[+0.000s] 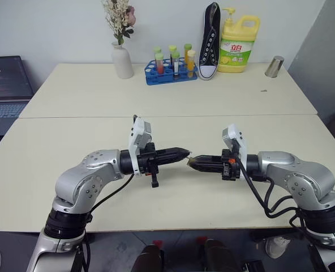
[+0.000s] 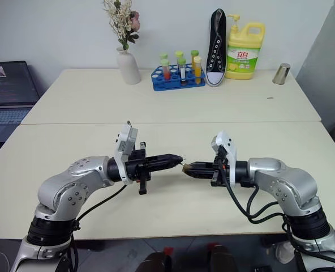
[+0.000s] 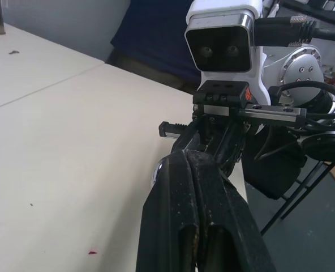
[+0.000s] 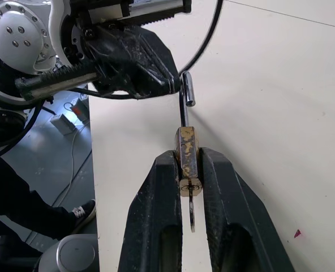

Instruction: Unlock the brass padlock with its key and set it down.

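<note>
The right gripper (image 4: 188, 161) is clenched on the padlock (image 4: 187, 144), pinching the brass body by its two flat sides, so the lock hangs in the air above the table (image 1: 71, 170) and rests on nothing. The key (image 4: 191, 218) sits in the keyhole at the near end of the padlock, seen edge-on as a thin sliver between the fingers. At the far end the shackle (image 4: 184, 113) stands out long. Its short leg ends well clear of the body, so the lock looks already sprung.

Just beyond the padlock, the left gripper (image 1: 181, 152) points straight at it, fingers pressed together. Its tip is right at the bend of the shackle. I cannot tell whether it grips the bend or only touches it.

I judge the unlocking step all but done and the setting down not yet begun. The next move calls for the left gripper to come away from the shackle without dragging the lock askew. Then the right gripper should lower the padlock to the bare table below it and loosen only once the body lies flat, so the key is not knocked out.

Far behind the padlock, along the wall, stand a vase (image 1: 122, 61), a tube rack (image 1: 170, 71), a shoe (image 1: 210, 39), a bottle (image 1: 237, 45) and a cup (image 1: 275, 66).
</note>
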Robot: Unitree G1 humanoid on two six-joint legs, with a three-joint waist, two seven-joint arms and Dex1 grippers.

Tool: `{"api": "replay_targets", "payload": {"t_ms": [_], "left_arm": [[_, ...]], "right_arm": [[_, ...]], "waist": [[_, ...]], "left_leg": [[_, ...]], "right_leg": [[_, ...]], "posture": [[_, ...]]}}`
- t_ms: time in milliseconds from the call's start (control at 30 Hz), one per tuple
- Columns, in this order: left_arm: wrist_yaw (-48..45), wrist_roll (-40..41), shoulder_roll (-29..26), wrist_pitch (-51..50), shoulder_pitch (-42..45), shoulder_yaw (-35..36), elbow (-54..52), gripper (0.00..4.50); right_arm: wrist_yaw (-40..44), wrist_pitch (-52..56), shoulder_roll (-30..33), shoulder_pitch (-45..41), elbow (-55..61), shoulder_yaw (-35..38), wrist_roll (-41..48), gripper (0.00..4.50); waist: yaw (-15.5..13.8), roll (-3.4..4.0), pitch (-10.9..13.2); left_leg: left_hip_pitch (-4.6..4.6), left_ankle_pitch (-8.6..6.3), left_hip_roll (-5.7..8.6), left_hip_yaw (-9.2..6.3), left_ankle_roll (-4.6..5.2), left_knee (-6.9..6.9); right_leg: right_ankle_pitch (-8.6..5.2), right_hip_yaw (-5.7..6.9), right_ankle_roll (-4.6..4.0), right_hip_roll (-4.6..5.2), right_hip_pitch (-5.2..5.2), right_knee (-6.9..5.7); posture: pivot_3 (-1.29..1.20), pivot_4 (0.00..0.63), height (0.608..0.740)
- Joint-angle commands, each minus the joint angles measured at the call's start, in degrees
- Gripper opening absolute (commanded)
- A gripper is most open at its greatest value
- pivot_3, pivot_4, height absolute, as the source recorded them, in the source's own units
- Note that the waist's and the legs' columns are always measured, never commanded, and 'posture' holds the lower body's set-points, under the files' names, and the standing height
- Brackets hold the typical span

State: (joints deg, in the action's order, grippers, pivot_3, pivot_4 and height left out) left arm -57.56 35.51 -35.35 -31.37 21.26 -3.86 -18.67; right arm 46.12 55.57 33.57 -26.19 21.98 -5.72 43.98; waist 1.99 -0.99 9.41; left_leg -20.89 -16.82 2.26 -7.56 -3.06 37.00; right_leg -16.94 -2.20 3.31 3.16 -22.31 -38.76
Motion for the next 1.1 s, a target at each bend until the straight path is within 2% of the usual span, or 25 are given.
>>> {"api": "replay_targets", "payload": {"t_ms": [33, 100, 200, 333, 567, 700, 833, 867, 967, 1033, 1100], "left_arm": [[-7.25, -16.61, -6.44, 25.16, -2.23, -2.67, 1.22, 0.0], [-10.25, -22.84, -8.73, 40.1, -2.33, -3.75, 7.44, 0.38], [-11.96, -25.82, -9.02, 51.36, -2.15, -4.06, 14.75, 1.14], [-11.8, -26.38, -8.16, 55.61, -1.91, -4.16, 18.08, 2.41], [-10.57, -26.32, -7.53, 56.67, -3.84, -3.88, 17.98, 4.49], [-9.69, -26.06, -7.27, 55.87, -4.92, -4.03, 16.38, 4.5], [-9.21, -26.04, -7.2, 55.32, -5.99, -4.18, 15.37, 4.5], [-9.09, -25.78, -7.12, 54.71, -6.39, -4.27, 14.98, 4.5], [-7.87, -23.15, -6.22, 49.73, -7.33, -3.8, 13.71, 4.5], [-7.12, -21.35, -5.71, 45.59, -7.9, -3.29, 13.39, 4.5], [-6.64, -20.74, -5.59, 43.0, -8.32, -2.87, 13.55, 4.5]], "right_arm": [[0.65, 1.01, 1.0, -0.3, 0.05, 1.45, 1.16, 0.16], [1.09, 1.8, 1.59, -0.48, -0.67, 1.11, 1.26, 0.16], [1.88, 3.41, 2.53, -1.28, -2.98, -0.63, 0.28, 0.16], [2.87, 4.63, 3.11, -2.73, -5.53, -2.62, -0.84, 0.16], [6.67, 3.94, 1.0, -9.16, -15.61, -11.76, -7.26, 0.16], [6.87, 0.77, -2.73, -13.03, -23.12, -15.46, -12.77, 0.16], [7.94, -2.66, -3.44, -14.9, -27.25, -16.84, -17.18, 0.16], [7.6, -3.77, -3.43, -15.23, -28.01, -16.65, -18.41, 0.89], [7.52, -5.94, -2.74, -15.35, -28.34, -15.49, -20.43, 1.8], [7.15, -6.8, -1.92, -14.88, -27.81, -14.02, -21.16, 2.63], [6.35, -7.28, -1.03, -13.94, -26.44, -11.95, -21.44, 3.25]], "waist": [[-0.12, 0.04, 0.02], [-0.4, 0.07, 0.04], [-0.6, 0.07, 0.04], [-0.38, 0.07, 0.05], [0.01, 0.07, 0.05], [0.14, 0.08, 0.06], [0.02, 0.09, 0.06], [-0.05, 0.08, 0.06], [-0.1, 0.09, 0.06], [-0.08, 0.1, 0.07], [-0.07, 0.1, 0.07]], "left_leg": [[0.01, 0.02, -0.02, 0.01, -0.04, -0.03], [0.01, 0.02, -0.02, 0.0, -0.04, -0.03], [-0.03, -0.03, -0.02, -0.01, 0.05, -0.02], [-0.1, -0.06, -0.02, -0.02, 0.1, -0.02], [-0.07, -0.08, -0.02, -0.04, 0.14, -0.03], [-0.06, -0.08, -0.02, -0.03, 0.14, -0.02], [-0.06, -0.08, -0.02, -0.05, 0.13, -0.01], [-0.06, -0.08, -0.02, -0.04, 0.13, 0.0], [-0.07, -0.07, -0.02, -0.04, 0.13, -0.01], [-0.07, -0.08, -0.02, -0.04, 0.13, -0.01], [-0.07, -0.08, -0.02, -0.05, 0.14, 0.0]], "right_leg": [[-0.01, 0.0, -0.02, -0.01, -0.01, 0.03], [-0.01, 0.01, -0.04, 0.02, 0.01, 0.06], [-0.01, 0.02, -0.04, 0.07, 0.05, 0.17], [-0.01, 0.02, -0.03, 0.12, 0.01, 0.2], [-0.01, 0.07, -0.03, 0.07, -0.02, 0.14], [-0.01, 0.05, -0.03, 0.05, -0.04, 0.08], [-0.01, 0.06, -0.03, 0.07, -0.05, 0.05], [-0.01, 0.06, -0.03, 0.08, -0.05, 0.06], [-0.01, 0.06, -0.03, 0.12, -0.05, 0.06], [-0.01, 0.05, -0.03, 0.12, -0.05, 0.04], [-0.01, 0.07, -0.02, 0.11, -0.05, 0.03]], "posture": [[0.0, 0.15, 0.74], [0.0, 0.15, 0.74], [0.0, 0.15, 0.74], [0.0, 0.15, 0.74], [0.0, 0.15, 0.74], [0.0, 0.15, 0.74], [0.0, 0.15, 0.74], [0.0, 0.15, 0.74], [0.0, 0.15, 0.74], [0.0, 0.15, 0.74], [0.0, 0.15, 0.74]]}}
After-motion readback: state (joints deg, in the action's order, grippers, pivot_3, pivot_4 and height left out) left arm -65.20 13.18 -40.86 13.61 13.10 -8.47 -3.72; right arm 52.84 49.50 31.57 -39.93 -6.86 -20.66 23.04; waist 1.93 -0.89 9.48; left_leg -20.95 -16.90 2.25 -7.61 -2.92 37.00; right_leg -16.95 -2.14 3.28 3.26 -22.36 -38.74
